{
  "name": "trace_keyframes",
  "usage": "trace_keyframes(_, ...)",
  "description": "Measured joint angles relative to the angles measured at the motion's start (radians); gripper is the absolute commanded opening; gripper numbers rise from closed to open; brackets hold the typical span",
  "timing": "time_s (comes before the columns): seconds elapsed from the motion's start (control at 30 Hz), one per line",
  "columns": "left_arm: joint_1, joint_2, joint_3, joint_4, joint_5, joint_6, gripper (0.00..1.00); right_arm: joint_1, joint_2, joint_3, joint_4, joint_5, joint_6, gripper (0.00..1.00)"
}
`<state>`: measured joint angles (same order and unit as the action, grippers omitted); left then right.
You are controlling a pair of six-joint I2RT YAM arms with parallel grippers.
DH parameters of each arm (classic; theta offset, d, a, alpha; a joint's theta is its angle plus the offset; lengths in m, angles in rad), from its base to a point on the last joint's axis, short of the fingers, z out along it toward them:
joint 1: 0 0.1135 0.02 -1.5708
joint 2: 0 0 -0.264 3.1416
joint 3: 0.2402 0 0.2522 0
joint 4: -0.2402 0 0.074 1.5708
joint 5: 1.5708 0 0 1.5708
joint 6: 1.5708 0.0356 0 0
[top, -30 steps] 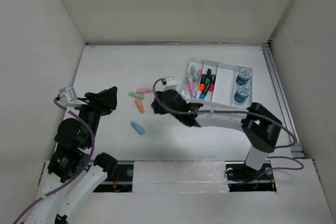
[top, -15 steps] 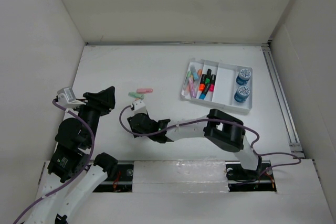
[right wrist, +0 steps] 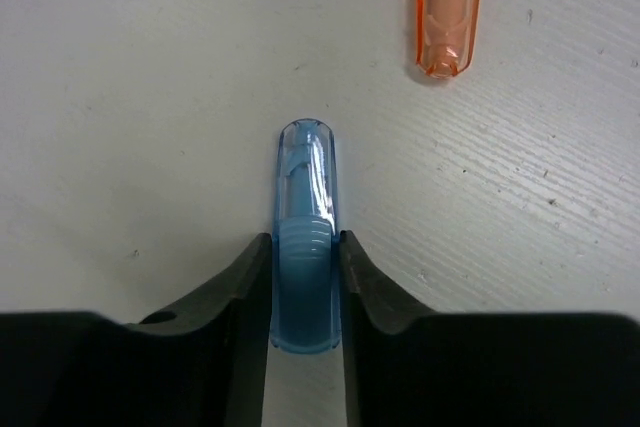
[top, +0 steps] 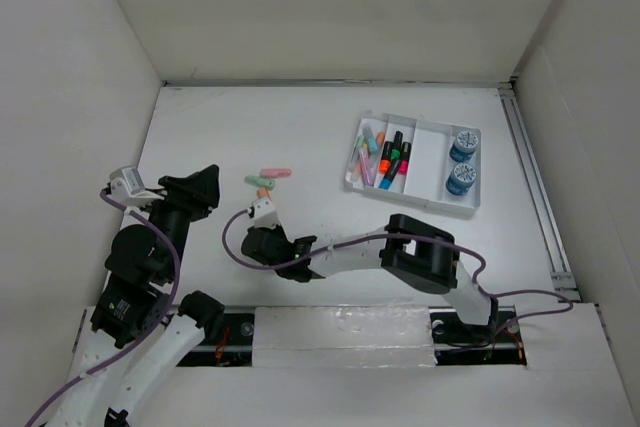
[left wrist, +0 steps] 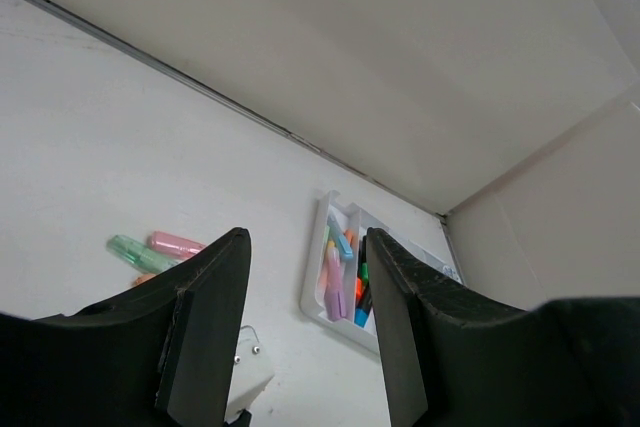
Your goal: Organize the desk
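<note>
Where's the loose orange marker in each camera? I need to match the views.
Top external: orange marker, left of centre, just below the green marker.
Left wrist: a sliver low left, under the green marker.
Right wrist: top right, beyond the blue marker in the right gripper.
Shared landmark: green marker, top and left wrist only.

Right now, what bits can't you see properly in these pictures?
The blue marker: hidden in the top view under the right gripper; only the right wrist view shows it.
The orange marker: cut off by the top edge of the right wrist view.
The tray: partly behind a left gripper finger in the left wrist view.
Labels on the two blue round things: too small in the top view.
</note>
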<state>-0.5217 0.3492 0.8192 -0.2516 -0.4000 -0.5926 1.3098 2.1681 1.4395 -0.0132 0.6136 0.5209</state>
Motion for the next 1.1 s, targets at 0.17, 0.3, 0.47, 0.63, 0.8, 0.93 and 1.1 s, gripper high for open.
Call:
trace_keyframes(0.17, 0.0, 0.0, 0.0, 0.0, 0.003, 0.0, 0.46, -0.003, -0.011, -0.021, -0.001, 0.034, 0.043, 0.14)
trace_keyframes(0.3, 0.0, 0.0, 0.0, 0.0, 0.008, 0.0, 0.46, -0.05, -0.118, -0.146, -0.01, 0.019, 0.111, 0.14)
trace_keyframes(0.47, 0.0, -0.002, 0.0, 0.0, 0.017, 0.001, 0.46, -0.323, -0.367, -0.347, -0.003, -0.018, 0.262, 0.13)
trace_keyframes(0.63, 0.0, -0.005, 0.0, 0.0, 0.027, 0.001, 0.46, -0.706, -0.585, -0.492, 0.008, -0.022, 0.35, 0.13)
trace_keyframes(0.8, 0.0, -0.005, 0.0, 0.001, 0.034, 0.003, 0.46, -0.873, -0.615, -0.515, -0.074, -0.016, 0.417, 0.21)
trace_keyframes(0.93, 0.0, -0.005, 0.0, 0.001, 0.039, 0.007, 0.47, -0.919, -0.616, -0.511, -0.135, -0.011, 0.447, 0.66)
trace_keyframes(1.1, 0.0, -0.005, 0.0, 0.001, 0.045, 0.008, 0.47, -0.902, -0.621, -0.491, -0.168, 0.029, 0.463, 0.64)
